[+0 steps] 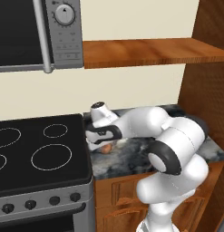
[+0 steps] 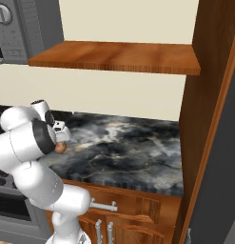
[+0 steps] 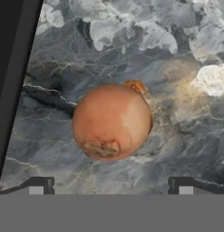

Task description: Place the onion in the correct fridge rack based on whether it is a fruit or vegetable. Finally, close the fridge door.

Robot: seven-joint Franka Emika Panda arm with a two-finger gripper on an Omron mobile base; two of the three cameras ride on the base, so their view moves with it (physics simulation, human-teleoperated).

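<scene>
Looking from the left base view, you find the onion [image 1: 105, 148] mostly hidden under the hand, only a brown sliver peeping out on the dark marble table [image 1: 131, 158]; from the right base view the onion [image 2: 61, 147] is partly covered by the hand; the stove [image 1: 41, 154] is cut off at the left edge. In the hand view the onion [image 3: 112, 122] sits whole on the marble, above and between the gripper [image 3: 111, 186] tips; the jaws stand wide apart, touching nothing. Your arm folds low across the table, forearm level, hand pointing down beside the stove's edge.
</scene>
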